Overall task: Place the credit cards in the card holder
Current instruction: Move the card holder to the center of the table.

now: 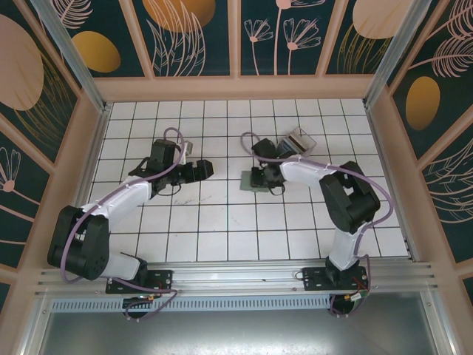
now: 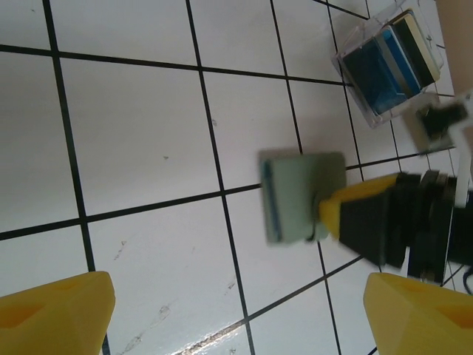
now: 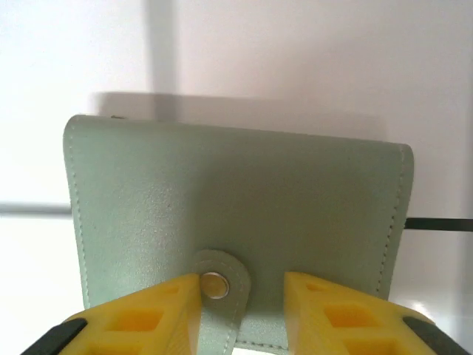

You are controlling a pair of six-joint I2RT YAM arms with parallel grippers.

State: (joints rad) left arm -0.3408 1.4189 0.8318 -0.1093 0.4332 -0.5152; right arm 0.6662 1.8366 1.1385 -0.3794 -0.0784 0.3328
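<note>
The right gripper (image 3: pixel 242 290) holds the wallet (image 3: pixel 236 192) near its tab and is carrying it over the table; the left gripper (image 2: pixel 236 314) hovers open, empty.

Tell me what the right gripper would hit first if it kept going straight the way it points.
The right gripper would probably meet the table top almost at once; the held card holder's snap tab lies between the yellow fingers.
</note>
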